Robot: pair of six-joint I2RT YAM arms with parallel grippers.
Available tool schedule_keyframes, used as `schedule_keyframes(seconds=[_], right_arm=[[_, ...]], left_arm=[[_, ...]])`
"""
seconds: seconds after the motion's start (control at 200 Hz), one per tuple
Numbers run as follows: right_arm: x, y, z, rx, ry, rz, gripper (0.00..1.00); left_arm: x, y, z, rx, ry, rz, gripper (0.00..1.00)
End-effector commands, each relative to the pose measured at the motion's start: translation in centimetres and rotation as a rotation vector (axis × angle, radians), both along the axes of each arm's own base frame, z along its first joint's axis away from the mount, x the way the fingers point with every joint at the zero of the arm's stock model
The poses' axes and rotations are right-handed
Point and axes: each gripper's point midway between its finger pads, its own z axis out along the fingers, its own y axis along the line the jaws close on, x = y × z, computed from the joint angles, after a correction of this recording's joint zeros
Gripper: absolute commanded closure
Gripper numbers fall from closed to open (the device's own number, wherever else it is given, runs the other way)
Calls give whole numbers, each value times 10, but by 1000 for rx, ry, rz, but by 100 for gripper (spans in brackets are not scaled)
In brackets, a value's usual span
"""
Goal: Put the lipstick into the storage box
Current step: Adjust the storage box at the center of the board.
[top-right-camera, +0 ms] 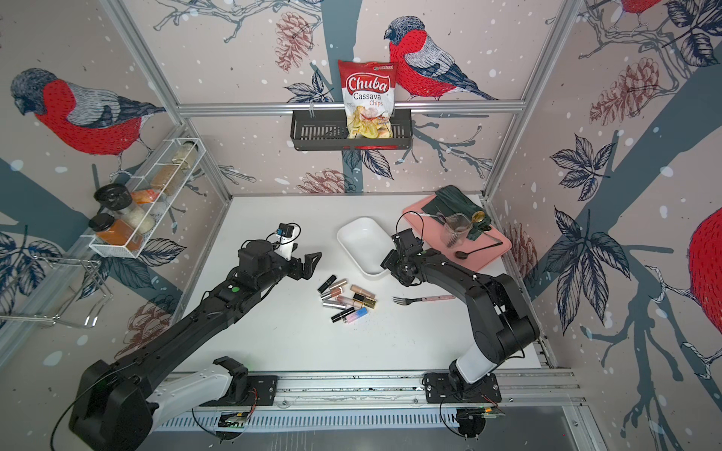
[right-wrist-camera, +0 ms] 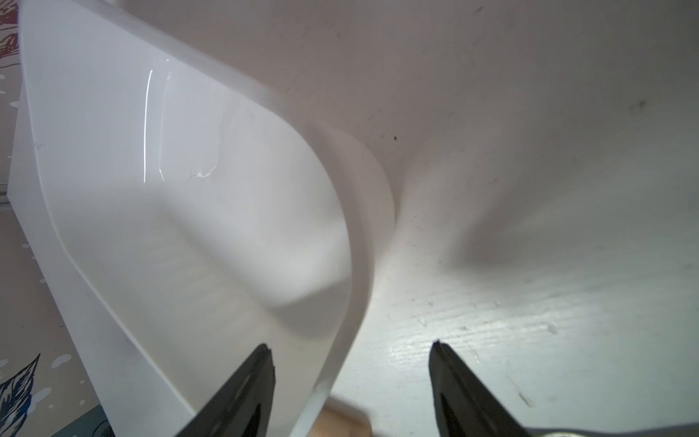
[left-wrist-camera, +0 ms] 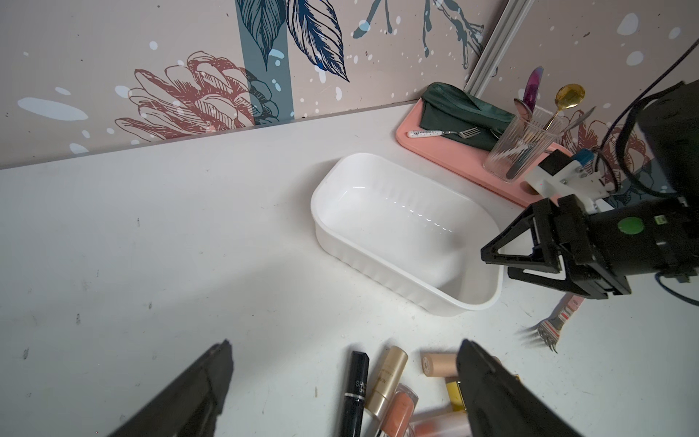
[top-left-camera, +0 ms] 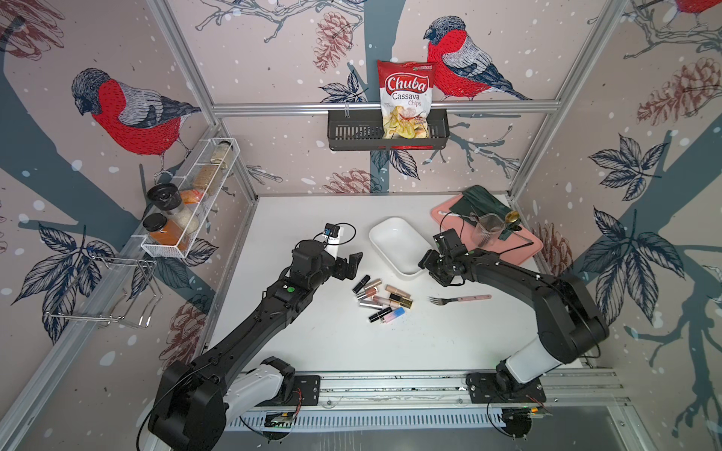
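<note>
While right gripper (right-wrist-camera: 350,346) straddles box (top-left-camera: 394,238) rim, jaws apart, left gripper (left-wrist-camera: 345,344) gapes wide near lipsticks (top-left-camera: 385,298); next, probably: right one grips rim.

Set just behind heap of slim lipstick tubes (top-left-camera: 383,298), white rounded plastic storage box (top-left-camera: 394,242); right of heap, pink-handled metal fork (top-left-camera: 461,300); behind fork, flat pink tray (top-left-camera: 523,254).

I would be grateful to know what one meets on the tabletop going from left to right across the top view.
In order: left hand → lipsticks → fork. The storage box and pink tray overlap these sideways, so I leave them out.
</note>
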Motion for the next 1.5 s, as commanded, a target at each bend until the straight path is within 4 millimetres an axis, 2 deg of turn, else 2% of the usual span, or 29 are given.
schedule_keyframes(seconds=[0.0,0.22,0.415,0.51,0.68,0.81,1.045,1.316,1.396,1.491], right_arm=[[9,7,-2,12,-14,1,38],[21,13,-10,-3,-12,9,57],[36,18,-13,-51,-26,73,93],[43,19,-14,-76,-25,97,100],[57,26,-2,-107,-66,148,100],[71,27,9,-196,-93,221,100],[82,26,5,-356,-52,366,100],[83,40,0,-378,-34,475,100],[83,46,0,-360,-36,495,95],[84,51,-2,-342,-35,507,82]], left_arm=[[0,-1,8,-11,-21,-3,4],[1,-2,9,-10,-18,-3,4],[0,-1,10,-10,-21,0,4],[0,0,10,-10,-22,2,4],[1,0,8,-4,-20,4,4],[2,0,6,1,-12,5,4],[3,0,3,5,-5,7,4],[4,-1,0,13,3,7,4],[4,-1,-1,14,7,7,4],[5,-1,-2,15,9,7,4]])
